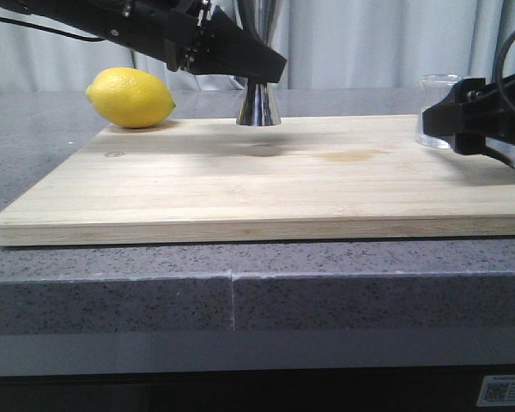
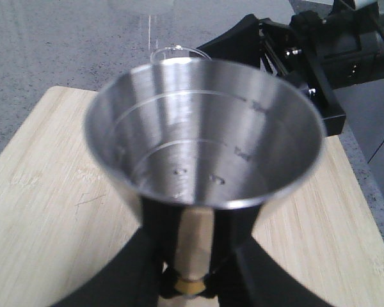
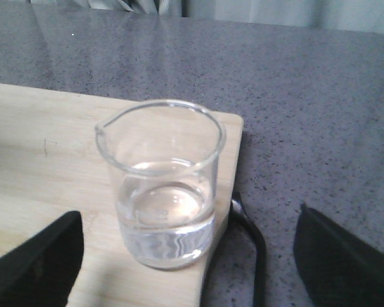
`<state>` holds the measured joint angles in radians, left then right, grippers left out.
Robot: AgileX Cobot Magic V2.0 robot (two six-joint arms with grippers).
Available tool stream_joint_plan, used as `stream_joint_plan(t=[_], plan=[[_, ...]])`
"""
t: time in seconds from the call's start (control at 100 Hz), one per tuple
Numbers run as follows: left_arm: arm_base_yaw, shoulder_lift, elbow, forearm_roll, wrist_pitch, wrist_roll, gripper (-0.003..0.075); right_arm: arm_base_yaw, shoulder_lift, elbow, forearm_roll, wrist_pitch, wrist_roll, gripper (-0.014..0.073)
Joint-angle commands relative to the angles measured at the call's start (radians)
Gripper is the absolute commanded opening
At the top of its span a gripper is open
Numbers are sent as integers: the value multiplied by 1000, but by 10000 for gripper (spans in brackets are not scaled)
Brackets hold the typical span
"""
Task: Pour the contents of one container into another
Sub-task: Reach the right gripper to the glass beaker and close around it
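Observation:
The steel hourglass jigger (image 1: 258, 106) is held upright in the air above the far part of the wooden board (image 1: 266, 184). My left gripper (image 1: 262, 70) is shut on its narrow waist from the left. In the left wrist view the jigger's upper cup (image 2: 205, 134) fills the picture and looks empty, and my left gripper (image 2: 191, 259) clamps the waist just above the gold band (image 2: 191, 286). The clear glass beaker (image 3: 161, 185) stands on the board's far right corner with clear liquid filling its lower part. My right gripper (image 3: 189, 256) is open, one finger on each side of the beaker and neither touching it. The front view shows the beaker (image 1: 438, 90) partly behind my right gripper (image 1: 453, 120).
A yellow lemon (image 1: 130, 97) lies at the board's far left corner. The board rests on a grey speckled counter (image 1: 240, 283). A black cable (image 3: 251, 236) lies on the counter right beside the board's corner next to the beaker. A pale curtain hangs behind.

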<state>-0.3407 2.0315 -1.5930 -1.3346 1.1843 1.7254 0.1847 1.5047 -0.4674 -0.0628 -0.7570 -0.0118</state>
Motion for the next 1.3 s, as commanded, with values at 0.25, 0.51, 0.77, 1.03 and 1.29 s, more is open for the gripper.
stream_joint_plan(t=[0.25, 0.51, 0.77, 1.03, 1.29], plan=[[4, -51, -32, -77, 46, 3, 51, -3, 19, -84, -30, -91, 19, 604], [4, -51, -32, -73, 46, 3, 51, -3, 56, -123, -51, -87, 40, 604], [4, -51, -32, -70, 46, 3, 51, -3, 81, -154, -51, -77, 40, 604], [4, -51, -32, -70, 46, 3, 51, -3, 90, -153, -53, -75, 40, 603], [4, -51, -32, -70, 46, 3, 51, -3, 90, -153, -53, -75, 40, 464]])
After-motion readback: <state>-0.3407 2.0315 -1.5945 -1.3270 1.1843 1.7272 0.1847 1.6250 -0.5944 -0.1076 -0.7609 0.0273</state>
